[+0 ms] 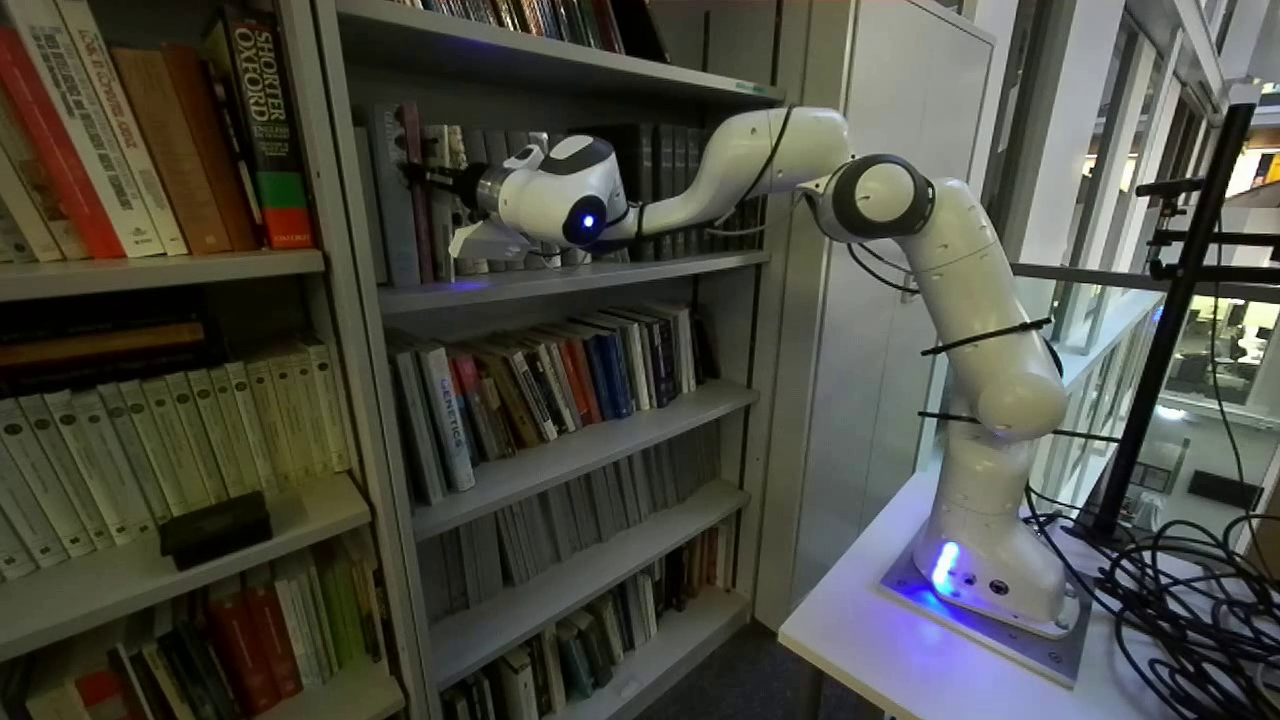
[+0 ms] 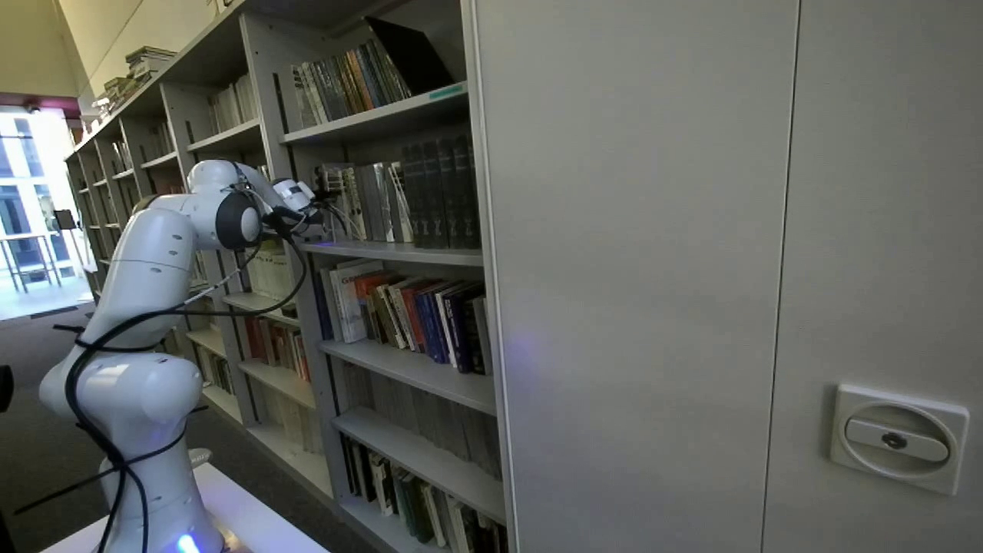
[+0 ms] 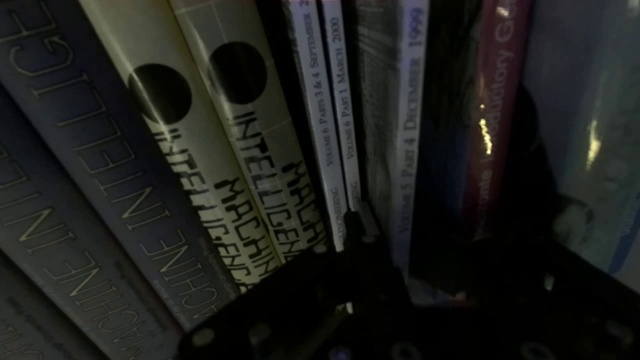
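Gripper (image 3: 359,225) looks clenched, tips right at spine of thin Mar 2000 jnl (image 3: 346,110); can't tell if they pinch it, too dark. Jnl stands on shelf (image 1: 600,275) btwn Sept jnl (image 3: 317,90) & Dec 1999 jnl (image 3: 411,115), w/ cream bks (image 3: 260,150) beyond one side, red bk (image 3: 500,85) beyond other. In ext. view, arm (image 1: 950,240) stretches along shelf front.

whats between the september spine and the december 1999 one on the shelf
The wrist view shows the thin March 2000 volume, then a dark surface up to the December 1999 spine.
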Motion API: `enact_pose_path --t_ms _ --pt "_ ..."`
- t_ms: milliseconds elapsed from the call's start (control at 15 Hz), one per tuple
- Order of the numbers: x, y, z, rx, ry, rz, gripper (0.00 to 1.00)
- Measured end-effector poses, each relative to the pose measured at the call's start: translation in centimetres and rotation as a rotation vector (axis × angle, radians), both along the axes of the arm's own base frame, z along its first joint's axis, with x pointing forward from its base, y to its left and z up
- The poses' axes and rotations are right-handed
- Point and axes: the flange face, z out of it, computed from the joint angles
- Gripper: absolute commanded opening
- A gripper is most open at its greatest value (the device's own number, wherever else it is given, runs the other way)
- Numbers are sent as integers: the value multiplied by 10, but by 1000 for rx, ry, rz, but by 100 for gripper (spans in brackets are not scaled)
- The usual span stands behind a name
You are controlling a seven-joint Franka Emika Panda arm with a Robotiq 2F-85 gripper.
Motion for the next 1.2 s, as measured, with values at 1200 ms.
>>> enact_pose_path --t_ms 1200 --pt "0 -1 0 -4 4 8 2"
